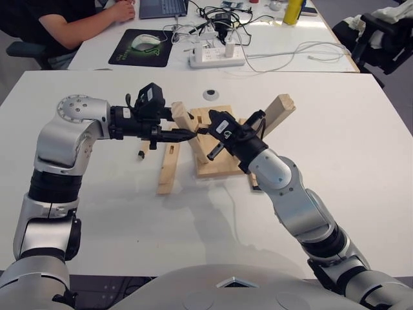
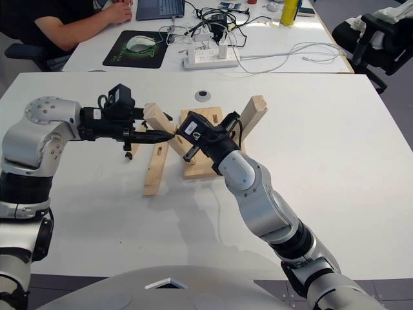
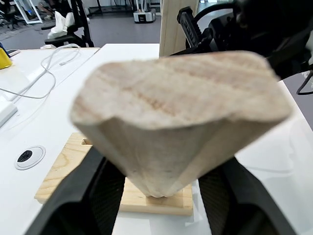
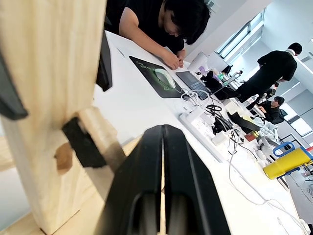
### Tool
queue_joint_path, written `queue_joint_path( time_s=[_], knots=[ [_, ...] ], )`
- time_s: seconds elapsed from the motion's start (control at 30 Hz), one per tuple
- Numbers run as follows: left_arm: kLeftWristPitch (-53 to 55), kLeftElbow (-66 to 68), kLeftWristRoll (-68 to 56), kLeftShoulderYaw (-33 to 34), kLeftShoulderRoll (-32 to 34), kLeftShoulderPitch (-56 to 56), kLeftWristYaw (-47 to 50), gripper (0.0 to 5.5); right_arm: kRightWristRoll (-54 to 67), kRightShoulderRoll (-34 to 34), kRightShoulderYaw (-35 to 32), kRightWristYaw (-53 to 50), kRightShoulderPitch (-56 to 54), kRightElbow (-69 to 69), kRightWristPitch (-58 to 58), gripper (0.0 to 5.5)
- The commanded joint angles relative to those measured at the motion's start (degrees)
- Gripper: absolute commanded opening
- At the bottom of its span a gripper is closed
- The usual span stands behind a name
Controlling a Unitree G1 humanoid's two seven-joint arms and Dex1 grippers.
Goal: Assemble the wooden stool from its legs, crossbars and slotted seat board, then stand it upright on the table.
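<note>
Left wrist view, left pincer (image 3: 159,161) clamped on wooden leg (image 3: 181,112), right pincer (image 4: 163,147) closed just beside.

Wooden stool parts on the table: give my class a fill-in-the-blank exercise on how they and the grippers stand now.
1. The left gripper is ____ on a wooden leg.
2. The right gripper, fingers pressed together, holds ____.
3. The seat board lies ____ on the white table.
4. A loose wooden bar lies on the robot's ____ side of the seat board.
Missing words: shut; nothing; flat; left.
</note>
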Motion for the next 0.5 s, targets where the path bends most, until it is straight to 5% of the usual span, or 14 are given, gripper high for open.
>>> queue_joint_path(
  time_s=[0.03, 0.27, 0.5],
  knots=[
    [2.47, -0.21, -1.85, 1.31, 0.70, 4.89, 1.44, 2.08, 3.68, 0.23, -1.83, 3.01, 4.43, 4.92, -0.33, 0.00],
    [2.73, -0.06, -2.22, 0.95, -1.38, 2.83, 5.20, 2.08, 9.86, 9.00, -12.68, 0.08, -0.30, -0.17, -13.17, 0.00],
    [3.41, -0.12, -2.12, -0.83, -2.92, 0.07, 7.43, 2.08, 9.54, 10.36, -12.50, -0.37, 1.58, -0.13, -14.35, 0.00]
  ],
)
